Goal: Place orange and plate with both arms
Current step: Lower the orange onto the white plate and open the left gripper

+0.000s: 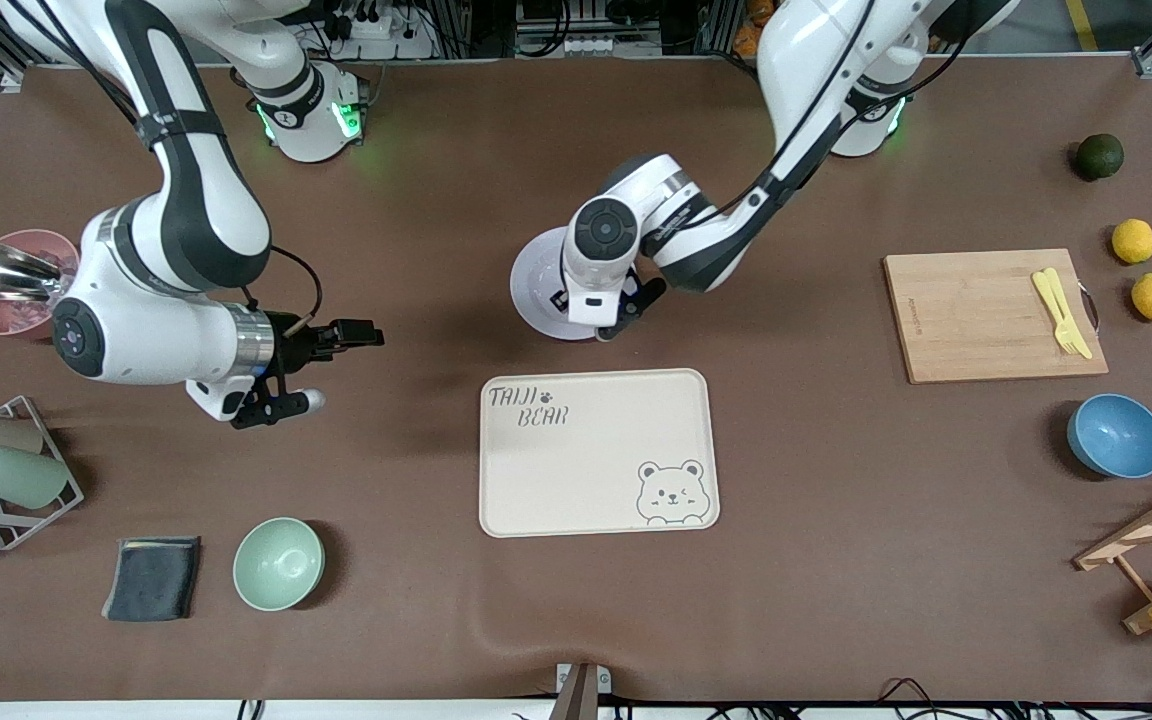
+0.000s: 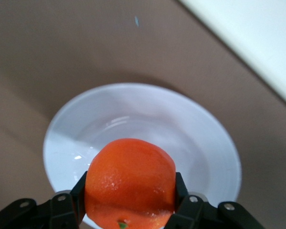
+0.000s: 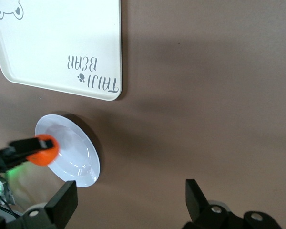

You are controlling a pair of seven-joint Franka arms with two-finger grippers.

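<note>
Evidently the left gripper hung over the plate, fingers clamped on the orange; lowering near the centre before release should stop rolling. Right gripper waited spread open over bare table. From the front, the arm hid the orange.

The left tool hangs over the plate, jaws clamped on the orange; the plate's bowl beneath is bare. The bear tray lies just beside the plate, nearer the front camera, a narrow strip of desk between them. The right tool, jaws spread, hovers over bare desk toward the right arm's end, well apart from the plate.
</note>
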